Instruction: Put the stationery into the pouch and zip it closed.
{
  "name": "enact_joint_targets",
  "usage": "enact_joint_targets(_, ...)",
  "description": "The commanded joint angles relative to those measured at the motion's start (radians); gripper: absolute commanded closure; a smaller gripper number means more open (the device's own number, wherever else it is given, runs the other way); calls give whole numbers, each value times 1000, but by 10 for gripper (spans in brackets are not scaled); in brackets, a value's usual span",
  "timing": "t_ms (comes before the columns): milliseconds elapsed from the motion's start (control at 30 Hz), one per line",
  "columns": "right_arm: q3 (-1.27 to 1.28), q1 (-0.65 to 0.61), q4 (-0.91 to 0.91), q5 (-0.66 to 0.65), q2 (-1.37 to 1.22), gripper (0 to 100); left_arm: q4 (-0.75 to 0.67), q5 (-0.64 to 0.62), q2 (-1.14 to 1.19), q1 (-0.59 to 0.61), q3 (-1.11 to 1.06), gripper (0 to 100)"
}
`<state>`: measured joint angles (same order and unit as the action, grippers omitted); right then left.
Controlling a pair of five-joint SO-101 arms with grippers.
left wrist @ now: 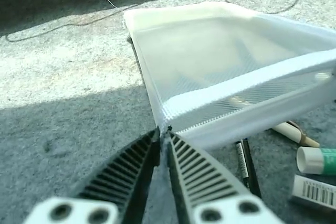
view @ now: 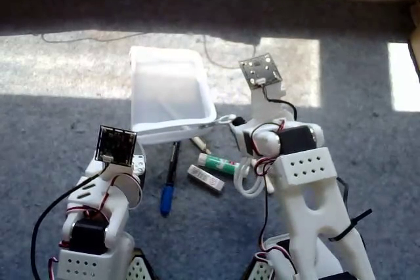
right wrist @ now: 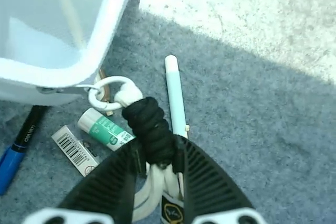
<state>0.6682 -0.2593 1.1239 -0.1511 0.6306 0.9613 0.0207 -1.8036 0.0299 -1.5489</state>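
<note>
The translucent white pouch (view: 169, 93) lies on the carpet with its mouth toward the arms. My left gripper (left wrist: 164, 134) is shut on the pouch's front left corner (left wrist: 169, 116). My right gripper (right wrist: 155, 148) is shut on the black knotted zip cord (right wrist: 149, 121), whose white ring (right wrist: 111, 90) hangs from the zip slider at the front right corner. Outside the pouch lie a blue-capped black pen (view: 168, 181), a green glue stick (view: 216, 163), a barcoded eraser (view: 205, 178) and a white pen (right wrist: 175, 95). A thin yellowish stick (right wrist: 67, 14) shows through the pouch wall.
Grey carpet covers the floor, with a sunlit band (view: 59, 63) behind the pouch. A thin cable (view: 72, 37) trails across that band. A cream-coloured pen (left wrist: 291, 132) lies just under the pouch's front edge, near the glue stick (left wrist: 316, 161).
</note>
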Motion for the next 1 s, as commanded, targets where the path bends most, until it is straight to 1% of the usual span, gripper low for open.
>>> enact_joint_targets(0,-21,10,5,-5,39,992,3,9,-12,21,54,993)
enact_joint_targets(133,-18,5,5,-5,39,992,3,8,-12,21,50,982)
enact_joint_targets(200,-16,4,7,-5,39,992,3,2,-12,21,48,937)
enact_joint_targets(300,-16,4,7,-5,41,992,3,-80,-12,30,48,857)
enact_joint_targets(367,-15,4,7,-5,70,992,2,-114,-10,67,48,825)
enact_joint_targets(467,-7,2,42,-5,162,992,-17,-126,-7,110,47,825)
enact_joint_targets(667,16,-84,107,-5,295,992,-107,-126,-8,111,-13,822)
enact_joint_targets(800,35,-99,105,-11,308,992,-118,-127,-10,111,-10,822)
enact_joint_targets(867,36,-99,105,-12,312,992,-120,-127,-10,101,-10,821)
enact_joint_targets(967,35,-101,111,-12,317,992,-120,-124,-10,50,-16,821)
